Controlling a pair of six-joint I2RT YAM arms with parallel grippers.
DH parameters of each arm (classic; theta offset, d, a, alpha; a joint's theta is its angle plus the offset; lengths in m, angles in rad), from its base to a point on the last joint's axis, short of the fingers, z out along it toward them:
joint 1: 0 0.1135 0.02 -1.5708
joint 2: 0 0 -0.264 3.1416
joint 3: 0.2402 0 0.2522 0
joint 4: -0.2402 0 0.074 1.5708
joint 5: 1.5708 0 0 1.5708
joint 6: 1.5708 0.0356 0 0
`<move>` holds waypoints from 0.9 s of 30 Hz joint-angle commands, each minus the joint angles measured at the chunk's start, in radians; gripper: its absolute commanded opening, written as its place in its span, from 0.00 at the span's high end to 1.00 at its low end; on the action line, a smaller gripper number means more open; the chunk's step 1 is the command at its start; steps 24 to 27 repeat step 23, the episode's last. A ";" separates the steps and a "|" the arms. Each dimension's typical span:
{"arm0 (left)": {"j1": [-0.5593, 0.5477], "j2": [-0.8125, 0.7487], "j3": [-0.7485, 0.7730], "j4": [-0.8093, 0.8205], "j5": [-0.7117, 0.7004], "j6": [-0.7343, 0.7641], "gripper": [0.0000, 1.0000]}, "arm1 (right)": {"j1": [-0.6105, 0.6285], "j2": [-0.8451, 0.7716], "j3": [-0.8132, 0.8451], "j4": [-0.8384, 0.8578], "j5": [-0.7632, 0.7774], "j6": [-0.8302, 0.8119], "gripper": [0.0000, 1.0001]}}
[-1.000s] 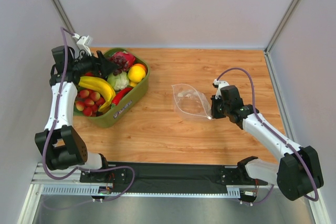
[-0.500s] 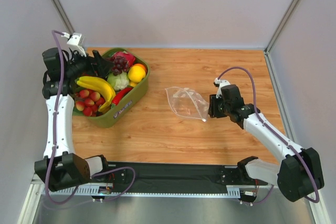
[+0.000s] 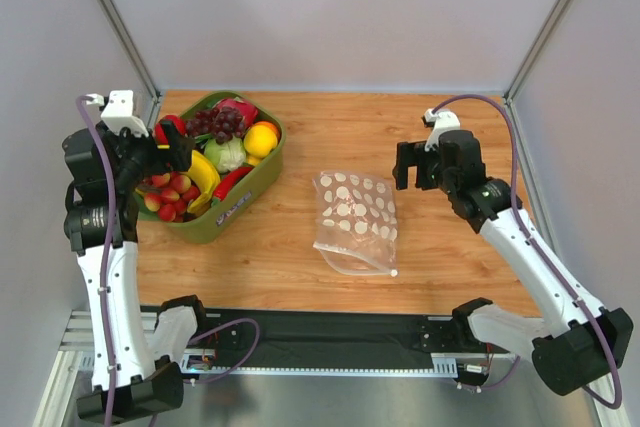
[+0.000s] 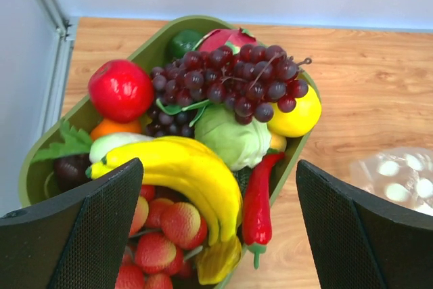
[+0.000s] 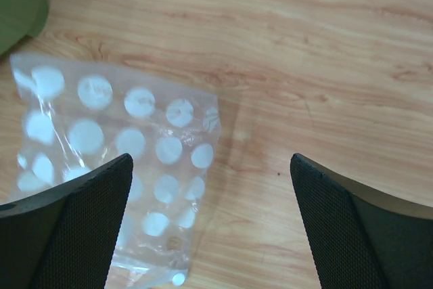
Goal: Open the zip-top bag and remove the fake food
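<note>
Well, the dotted zip-top bag (image 3: 355, 222) lay flat on the bench (image 3: 330, 127), seemingly empty; the fake food (image 3: 205, 175) filled the green bin (image 3: 240, 209). Both jaws stood wide, holding nothing; they should back off slowly.

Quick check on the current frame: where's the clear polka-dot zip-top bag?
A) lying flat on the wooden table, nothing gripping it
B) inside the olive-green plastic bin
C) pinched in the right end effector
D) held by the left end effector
A: the clear polka-dot zip-top bag lies flat on the wooden table. The right end effector is open and apart from it, and the left end effector is open over the olive-green plastic bin.
</note>
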 commanded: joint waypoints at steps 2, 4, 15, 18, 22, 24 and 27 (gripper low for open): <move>-0.001 -0.050 0.005 -0.097 -0.079 -0.010 0.01 | -0.005 -0.019 0.102 0.003 0.076 -0.055 0.00; -0.003 -0.061 0.003 -0.122 -0.085 -0.002 0.01 | -0.010 -0.016 0.122 0.021 0.075 -0.059 0.00; -0.001 -0.089 0.020 -0.189 -0.138 0.007 0.01 | -0.105 -0.004 0.141 0.079 -0.046 -0.006 0.00; -0.001 -0.079 0.037 -0.211 -0.148 0.016 0.01 | -0.125 -0.007 0.136 0.084 -0.085 -0.007 0.00; -0.001 -0.082 0.045 -0.220 -0.163 0.022 0.01 | -0.150 -0.008 0.136 0.081 -0.103 -0.009 0.00; -0.001 -0.082 0.045 -0.222 -0.161 0.024 0.01 | -0.154 -0.007 0.136 0.081 -0.105 -0.007 0.00; -0.001 -0.082 0.045 -0.222 -0.161 0.024 0.01 | -0.154 -0.007 0.136 0.081 -0.105 -0.007 0.00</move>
